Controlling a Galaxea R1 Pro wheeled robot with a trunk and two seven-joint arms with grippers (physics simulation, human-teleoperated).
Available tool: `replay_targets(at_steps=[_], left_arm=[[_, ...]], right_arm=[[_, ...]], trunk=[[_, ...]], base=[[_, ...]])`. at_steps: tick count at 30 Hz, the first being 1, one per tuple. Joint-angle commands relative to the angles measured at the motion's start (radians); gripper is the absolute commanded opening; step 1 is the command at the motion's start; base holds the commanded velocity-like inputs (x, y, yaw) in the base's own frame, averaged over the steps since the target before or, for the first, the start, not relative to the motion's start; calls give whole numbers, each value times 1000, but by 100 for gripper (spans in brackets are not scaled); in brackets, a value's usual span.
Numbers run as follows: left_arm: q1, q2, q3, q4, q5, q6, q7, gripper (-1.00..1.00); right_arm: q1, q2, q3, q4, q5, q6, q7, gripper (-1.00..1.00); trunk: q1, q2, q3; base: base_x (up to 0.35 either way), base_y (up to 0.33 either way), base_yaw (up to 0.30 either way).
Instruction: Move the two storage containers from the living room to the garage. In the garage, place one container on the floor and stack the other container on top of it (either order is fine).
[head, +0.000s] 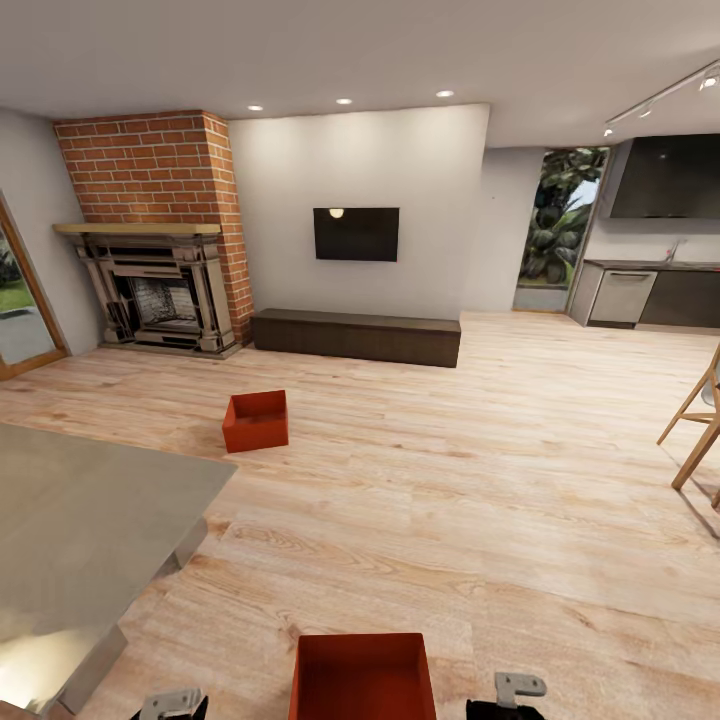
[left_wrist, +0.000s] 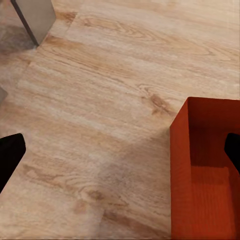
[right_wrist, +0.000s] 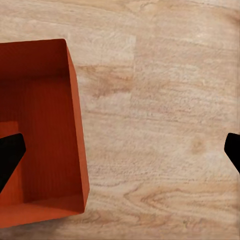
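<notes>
Both grippers, left (left_wrist: 120, 155) and right (right_wrist: 120, 152), hang with jaws wide apart beside the near bin (head: 363, 678), which looks light, stiff, best taken by its thin walls.

In the living room, one red-orange container (head: 256, 421) stands on the light wood floor (head: 480, 480) in front of the brick fireplace (head: 160, 235) and the low dark bench (head: 356, 336) under the wall TV (head: 356, 234). A second container (head: 363, 677) sits at the near edge, between the two arm ends. A grey table (head: 80, 520) is at the left and a wooden chair (head: 697, 420) at the right.
</notes>
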Motion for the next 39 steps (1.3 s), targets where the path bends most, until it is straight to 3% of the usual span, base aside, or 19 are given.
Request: replay_targets(at_steps=[1,39], left_arm=[[-1,-1,8,5,-4,-3,-4,100],[-1,0,9,44,-3,-11,13,100]], right_arm=[[-3,1,-4,4,0,-2,-3,100],[-13,12,-4,19,1,-8,-7,100]], trunk=[[0,-1,-1],[0,-1,-1]], base=[[0,0,0],[0,0,0]])
